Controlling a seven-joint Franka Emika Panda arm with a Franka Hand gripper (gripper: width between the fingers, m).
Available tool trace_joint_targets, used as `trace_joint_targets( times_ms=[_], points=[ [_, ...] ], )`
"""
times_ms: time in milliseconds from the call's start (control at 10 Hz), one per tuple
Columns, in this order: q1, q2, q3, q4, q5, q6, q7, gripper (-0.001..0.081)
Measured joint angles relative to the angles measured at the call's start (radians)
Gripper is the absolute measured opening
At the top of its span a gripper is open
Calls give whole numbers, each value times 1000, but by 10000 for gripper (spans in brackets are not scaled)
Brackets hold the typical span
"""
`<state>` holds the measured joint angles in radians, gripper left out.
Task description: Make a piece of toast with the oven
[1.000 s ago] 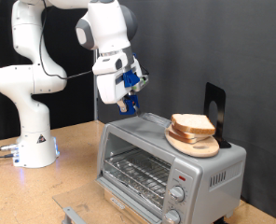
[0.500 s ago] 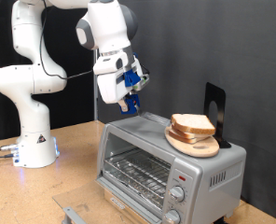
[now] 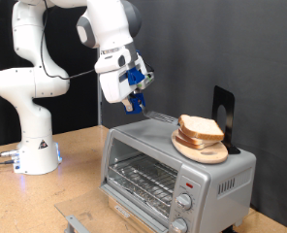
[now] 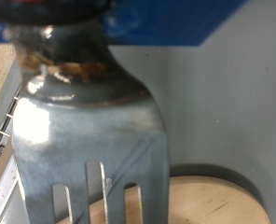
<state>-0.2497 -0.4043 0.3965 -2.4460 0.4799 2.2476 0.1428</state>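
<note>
The stacked slices of toast [image 3: 200, 128] lie on a round wooden board [image 3: 206, 152] on top of the oven [image 3: 143, 153], toward the exterior view's right. My gripper [image 3: 136, 103] hangs above the oven's left top corner, shut on the handle of a metal fork [image 3: 159, 117]. The fork's tines reach toward the toast and stop a little short of it. In the wrist view the fork [image 4: 87, 131] fills the frame, with the board's edge [image 4: 208, 196] beyond its tines. A wire rack [image 3: 139, 178] shows inside the oven's open front.
A black upright stand [image 3: 223, 115] sits on the oven top behind the board. Two knobs [image 3: 187, 202] and a red mark [image 3: 185, 183] are on the front panel. The arm's white base [image 3: 32, 146] stands at the left. A grey object [image 3: 76, 222] lies at the bottom edge.
The gripper has risen slightly and tilted, carrying the fork with it. Toast, board and oven have not moved.
</note>
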Motion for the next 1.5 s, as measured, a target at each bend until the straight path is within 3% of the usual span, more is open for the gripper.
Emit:
trace_joint_targets(
  times_ms=[800, 1500],
  points=[
    [-5, 48, 26, 23, -29, 34, 90, 389],
    [-7, 171, 49, 119, -131, 42, 190, 386]
  ],
)
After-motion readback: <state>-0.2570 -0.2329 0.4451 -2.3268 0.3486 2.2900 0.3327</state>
